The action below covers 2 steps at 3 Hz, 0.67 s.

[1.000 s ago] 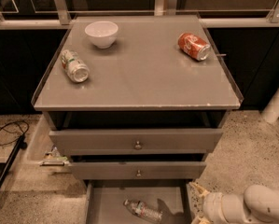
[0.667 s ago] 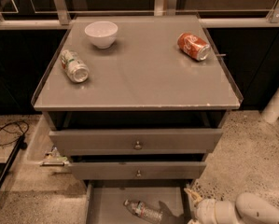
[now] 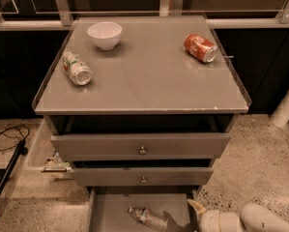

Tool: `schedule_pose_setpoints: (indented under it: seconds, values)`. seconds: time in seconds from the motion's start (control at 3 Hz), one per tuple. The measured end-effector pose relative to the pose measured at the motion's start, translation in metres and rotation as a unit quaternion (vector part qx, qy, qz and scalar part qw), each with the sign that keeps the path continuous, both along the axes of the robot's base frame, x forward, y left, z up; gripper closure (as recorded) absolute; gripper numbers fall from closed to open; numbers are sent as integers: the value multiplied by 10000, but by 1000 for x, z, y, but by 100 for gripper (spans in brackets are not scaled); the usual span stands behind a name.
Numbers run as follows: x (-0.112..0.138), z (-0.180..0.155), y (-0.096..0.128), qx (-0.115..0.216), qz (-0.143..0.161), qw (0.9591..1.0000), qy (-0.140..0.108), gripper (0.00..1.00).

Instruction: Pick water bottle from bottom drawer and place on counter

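The water bottle [image 3: 148, 218], small and clear with a white cap, lies on its side on the grey floor of the open bottom drawer [image 3: 112, 209], near the middle. My gripper [image 3: 193, 210] is low at the drawer's right side, just right of the bottle and apart from it, with the white arm trailing off to the bottom right. The counter [image 3: 149, 83] is the glossy grey top of the cabinet, above the two closed upper drawers.
On the counter lie a silver-green can [image 3: 77, 68] at the left, an orange-red soda can [image 3: 200, 48] at the back right and a white bowl [image 3: 105, 35] at the back. A black cable [image 3: 4, 138] lies on the floor at the left. A white post [image 3: 286, 105] stands at the right.
My arm has sunk lower in view and the gripper has shifted slightly left, closer to the bottle in the bottom drawer. The bottle and counter items have not moved.
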State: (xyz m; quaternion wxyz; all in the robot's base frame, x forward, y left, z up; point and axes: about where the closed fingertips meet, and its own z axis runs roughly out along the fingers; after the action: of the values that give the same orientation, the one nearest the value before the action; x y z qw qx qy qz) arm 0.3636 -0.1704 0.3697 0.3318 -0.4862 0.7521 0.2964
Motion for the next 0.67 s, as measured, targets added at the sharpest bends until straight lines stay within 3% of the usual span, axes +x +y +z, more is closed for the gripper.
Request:
schedule_pose_setpoints:
  seconds: [0.33,0.67]
  values:
    - [5,-22,14,242,-36,9997,22,0]
    - [32,-70,51,486,73,9986,-209,0]
